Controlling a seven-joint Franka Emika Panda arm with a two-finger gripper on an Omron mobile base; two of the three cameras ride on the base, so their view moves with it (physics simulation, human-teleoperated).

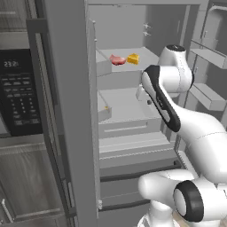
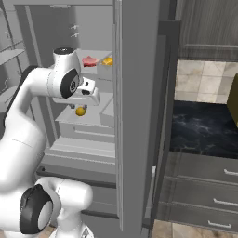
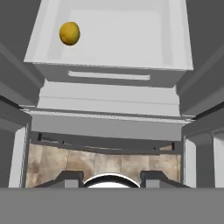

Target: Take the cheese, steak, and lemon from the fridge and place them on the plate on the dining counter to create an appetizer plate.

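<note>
A black microwave with a pale digital display and keypad (image 1: 20, 91) filled the left edge of the left base view, set among dark grey wood-grain cabinet fronts (image 1: 31, 186) that ran down to the lower left corner. In the right base view, more dark wood-grain cabinetry (image 2: 209, 28) sat at the upper right, above a beige stone-tile wall (image 2: 204, 81). Below it lay a black marble-look counter with faint white veins (image 2: 200, 130), over grey drawers with slim metal handles (image 2: 204, 186). Tan tiled floor (image 3: 105, 164) showed low in the hand view. Light was even and soft.
</note>
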